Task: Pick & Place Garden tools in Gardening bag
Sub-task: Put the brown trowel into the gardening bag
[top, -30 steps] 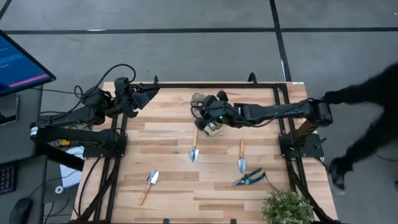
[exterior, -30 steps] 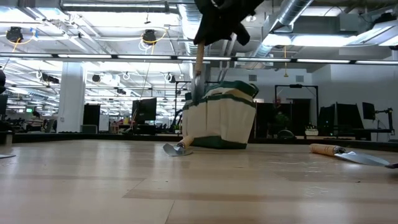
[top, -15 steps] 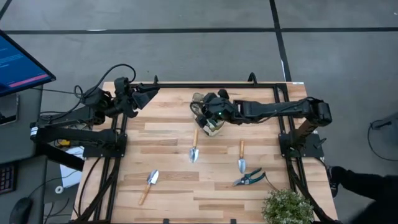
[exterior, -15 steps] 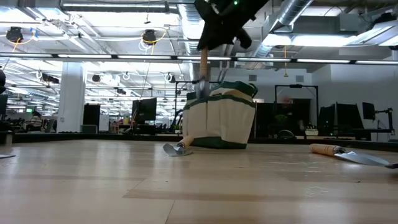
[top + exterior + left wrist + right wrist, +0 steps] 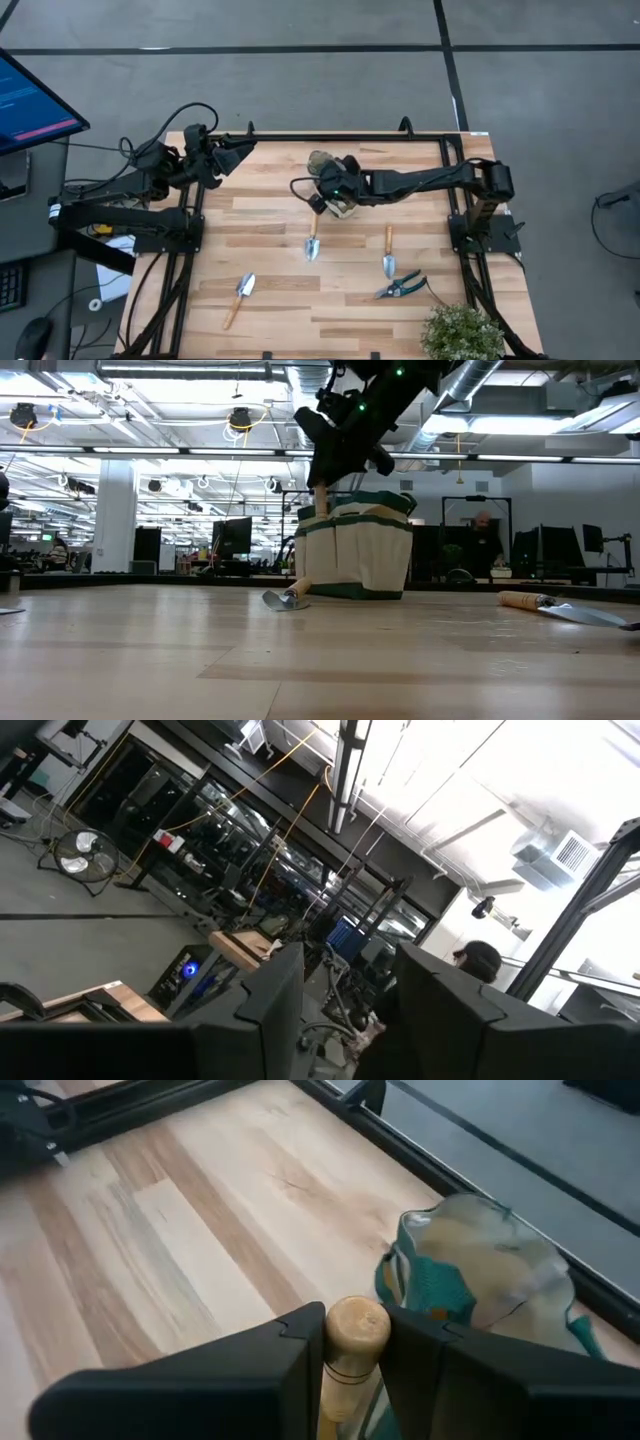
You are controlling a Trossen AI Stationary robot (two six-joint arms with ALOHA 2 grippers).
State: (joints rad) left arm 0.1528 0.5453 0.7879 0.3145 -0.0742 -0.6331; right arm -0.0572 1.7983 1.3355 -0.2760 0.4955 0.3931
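Note:
The beige gardening bag with teal trim (image 5: 360, 550) stands upright near the table's far middle (image 5: 345, 208). My right gripper (image 5: 335, 465) hangs over the bag's left part (image 5: 480, 1270), shut on a wooden-handled trowel (image 5: 322, 500). The trowel's blade is hidden in the bag. A second trowel (image 5: 312, 240) lies flat just in front of the bag. A third trowel (image 5: 388, 255), blue-handled shears (image 5: 400, 287) and another trowel (image 5: 240, 293) lie nearer the front. My left gripper (image 5: 235, 152) waits raised at the far left, open (image 5: 350, 1010). My right gripper pinches the trowel's wooden handle just below its rounded free end (image 5: 348, 1365) between its two fingers. The fingers (image 5: 280, 1350) come slanting down from the table's right side and lie across the handle. The trowel hangs upright, handle up, its lower part inside the bag.
A green leafy plant (image 5: 460, 335) stands at the table's near right corner. A black frame rail (image 5: 330, 135) runs along the far edge just behind the bag. A person (image 5: 483, 535) shows in the room beyond the table.
My right gripper has gone down toward the bag and a little toward the table's left, tipping further downward. The trowel has sunk with it, so only a short piece of handle shows above the bag's rim. A person by the table's right side has left the high view.

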